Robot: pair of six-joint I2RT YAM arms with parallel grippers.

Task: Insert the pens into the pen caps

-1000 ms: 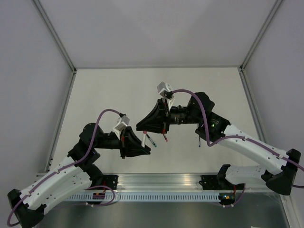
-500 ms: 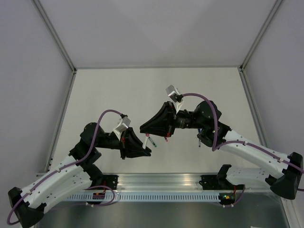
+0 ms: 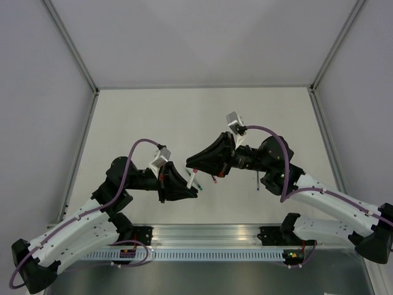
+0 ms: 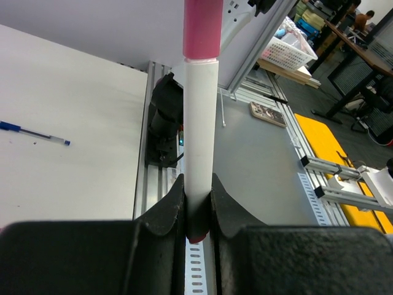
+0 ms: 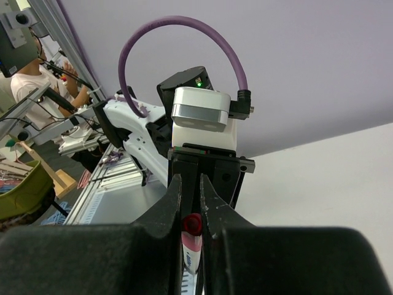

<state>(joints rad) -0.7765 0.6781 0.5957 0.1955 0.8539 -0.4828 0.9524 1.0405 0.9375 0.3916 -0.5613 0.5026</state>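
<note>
Whitish and straight, the pen (image 4: 201, 123) is standing upright in the left wrist view, with a pinkish-red cap (image 4: 202, 27) sitting on its upper end, flush against the barrel. The left claw (image 4: 198, 206) is pinching the lower part of the barrel. Its two dark fingers (image 4: 164, 212) are pressing in from either side, and a small red tip is showing just below them. In the overhead view the same pen (image 3: 194, 180) is hanging above the counter (image 3: 153, 117) near its front edge, in the gap between the two arms. The left claw (image 3: 192, 190) is gripping it from the near side and the right claw (image 3: 190, 167) is meeting it from the far side.

In the right wrist view, the right claw (image 5: 191, 215) is drawn in narrow, squeezing the round red cap (image 5: 191, 224) end-on. The pale barrel (image 5: 191, 253) is running away beneath it towards the left claw's fingertips. How far the cap is pushed home is not clear.

Farther out, a red-ended pen (image 3: 215, 179) is lying on the counter just below the right claw. A blue pen (image 4: 34, 133) is lying flat on the white surface, well apart from the held one. From above it is showing as a thin dark stick (image 3: 258, 182) partly under the right arm.
</note>
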